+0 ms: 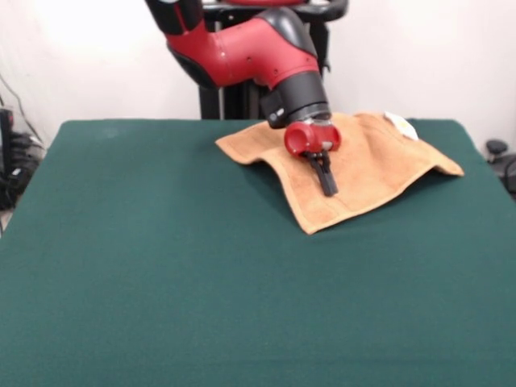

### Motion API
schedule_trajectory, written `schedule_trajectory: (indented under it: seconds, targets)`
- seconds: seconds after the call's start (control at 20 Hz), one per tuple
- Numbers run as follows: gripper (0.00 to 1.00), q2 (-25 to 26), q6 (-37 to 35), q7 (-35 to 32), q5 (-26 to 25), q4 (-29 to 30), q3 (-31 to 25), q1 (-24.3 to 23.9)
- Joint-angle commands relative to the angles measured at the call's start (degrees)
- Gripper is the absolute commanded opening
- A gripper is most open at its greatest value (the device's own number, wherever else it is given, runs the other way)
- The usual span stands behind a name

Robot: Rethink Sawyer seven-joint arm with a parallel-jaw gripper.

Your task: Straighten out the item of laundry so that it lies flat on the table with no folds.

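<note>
The orange-tan towel point(363, 165) lies spread on the far right part of the dark green table point(161, 266). Its near corner points toward the table's middle and its left corner lies below the arm. A small white tag point(401, 124) sits at its far right edge. The towel's right side dips in a shallow fold near the right corner. My gripper point(328, 184) hangs from the red wrist over the towel's middle, its black fingers close together and pointing down at the cloth. I cannot see whether they pinch the cloth.
The robot's black pedestal point(230, 101) stands behind the table's far edge. Cables and dark gear point(16, 161) lie off the table's left side. A dark object point(498, 153) sits off the right edge.
</note>
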State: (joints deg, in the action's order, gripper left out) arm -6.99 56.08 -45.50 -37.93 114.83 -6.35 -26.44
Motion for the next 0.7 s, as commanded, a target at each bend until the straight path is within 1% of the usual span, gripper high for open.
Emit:
schedule_trajectory:
  seconds: [0.05,0.4,0.5,0.6,0.7]
  targets:
    - [0.0,8.6,-26.0,-14.0,14.4,-33.7,-8.1,0.7]
    - [0.0,10.4,-28.2,-14.8,15.0,-38.4,-10.0,0.0]
    - [0.0,10.8,-29.3,-15.0,14.3,-39.4,-10.7,-0.4]
    - [0.0,10.8,-29.6,-15.0,14.9,-39.6,-10.8,-0.3]
    - [0.0,10.7,-29.3,-14.8,16.7,-39.5,-10.3,0.3]
